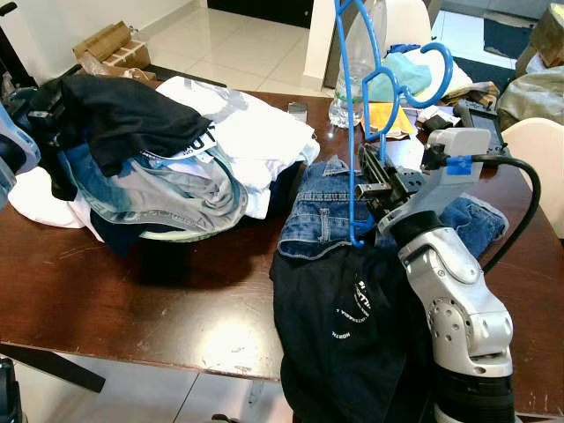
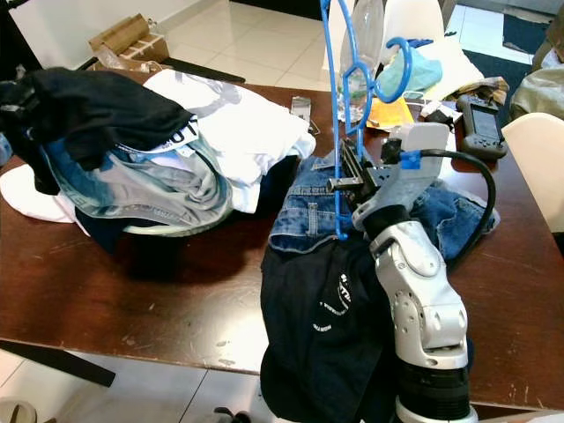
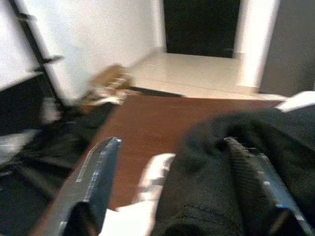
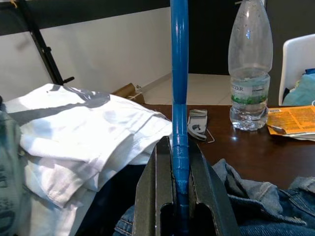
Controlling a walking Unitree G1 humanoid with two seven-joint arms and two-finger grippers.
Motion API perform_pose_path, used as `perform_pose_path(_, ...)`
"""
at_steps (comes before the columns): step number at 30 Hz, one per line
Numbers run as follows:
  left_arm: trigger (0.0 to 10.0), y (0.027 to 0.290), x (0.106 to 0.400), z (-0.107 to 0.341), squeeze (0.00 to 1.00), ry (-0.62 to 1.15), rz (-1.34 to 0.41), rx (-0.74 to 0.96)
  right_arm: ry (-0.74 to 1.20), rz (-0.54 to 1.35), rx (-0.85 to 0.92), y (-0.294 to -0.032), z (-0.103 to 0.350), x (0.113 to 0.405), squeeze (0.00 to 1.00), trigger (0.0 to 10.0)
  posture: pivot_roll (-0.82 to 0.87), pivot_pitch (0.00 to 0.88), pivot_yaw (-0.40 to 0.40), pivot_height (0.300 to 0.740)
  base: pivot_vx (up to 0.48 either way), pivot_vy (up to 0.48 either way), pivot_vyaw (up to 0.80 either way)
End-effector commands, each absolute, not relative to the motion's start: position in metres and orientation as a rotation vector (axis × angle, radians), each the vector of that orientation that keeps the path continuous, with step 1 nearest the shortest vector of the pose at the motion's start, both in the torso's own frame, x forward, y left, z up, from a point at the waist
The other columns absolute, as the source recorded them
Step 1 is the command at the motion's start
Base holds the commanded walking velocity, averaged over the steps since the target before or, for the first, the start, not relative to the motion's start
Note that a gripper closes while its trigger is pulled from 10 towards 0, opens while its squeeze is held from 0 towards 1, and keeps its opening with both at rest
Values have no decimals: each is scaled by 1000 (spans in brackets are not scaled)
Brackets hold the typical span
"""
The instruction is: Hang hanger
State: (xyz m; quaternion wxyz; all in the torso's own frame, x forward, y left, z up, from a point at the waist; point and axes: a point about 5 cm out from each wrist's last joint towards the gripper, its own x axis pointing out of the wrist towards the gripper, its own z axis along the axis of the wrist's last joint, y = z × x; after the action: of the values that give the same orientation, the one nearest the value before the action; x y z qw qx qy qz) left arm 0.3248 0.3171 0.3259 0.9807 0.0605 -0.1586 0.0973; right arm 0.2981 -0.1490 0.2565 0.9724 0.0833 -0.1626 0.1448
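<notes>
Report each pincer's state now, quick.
Left pincer: open, fingers apart over a black garment.
Right pincer: shut on the blue hanger, held upright.

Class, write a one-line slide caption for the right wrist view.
Right tool clamps the blue hanger upright over jeans, with white shirts and a water bottle behind.

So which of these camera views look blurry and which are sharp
Left wrist view is soft and smeared, its open left gripper over dark cloth; right wrist view is crisp on the blue plastic hanger clamped in the right gripper; both eye views are sharp, with window glare on the brown wooden table.
</notes>
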Motion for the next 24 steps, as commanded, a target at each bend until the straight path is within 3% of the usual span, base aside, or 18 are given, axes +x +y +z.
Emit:
perform_pose_path(1,10000,327,321,334,1000,-344,274,181,-327,293,161,-150,256,295,0,10000,71,201,-13,740,0,0,0)
perform_pose_path(2,10000,335,319,335,1000,-332,336,233,-326,293,161,-150,255,295,0,10000,71,201,-13,740,0,0,0)
perform_pose_path(3,10000,342,317,334,220,-314,392,270,-325,295,162,-149,255,296,0,10000,77,203,-13,740,0,0,0)
perform_pose_path(4,10000,342,317,334,220,-314,392,270,-325,295,162,-149,255,296,0,10000,77,203,-13,740,0,0,0)
perform_pose_path(5,10000,349,315,332,0,-294,448,304,-324,296,163,-149,255,296,0,10000,78,204,-12,740,0,0,0)
perform_pose_path(10,10000,359,313,326,0,-247,494,315,-323,299,161,-147,255,296,0,10000,71,205,-11,740,0,0,0)
perform_pose_path(12,10000,354,315,332,0,-301,403,240,-323,299,159,-148,255,296,0,10000,70,206,-12,740,0,0,0)
perform_pose_path(14,10000,332,315,351,0,-427,230,205,-323,297,158,-150,256,295,0,10000,71,207,-14,740,0,0,0)
perform_pose_path(17,10000,325,315,358,0,-467,175,197,-322,296,157,-151,256,296,0,10000,71,207,-14,740,0,0,0)
perform_pose_path(18,10000,308,311,373,0,-546,36,137,-324,296,158,-151,256,296,0,10000,71,206,-14,740,0,0,0)
perform_pose_path(20,10000,308,311,373,0,-546,36,137,-324,296,158,-151,256,296,0,10000,71,206,-14,740,0,0,0)
perform_pose_path(21,10000,294,307,384,0,-603,-79,88,-325,297,159,-151,256,296,0,10000,71,206,-14,740,0,0,0)
perform_pose_path(24,10000,294,307,384,0,-603,-79,88,-325,297,159,-151,256,296,0,10000,71,206,-14,740,0,0,0)
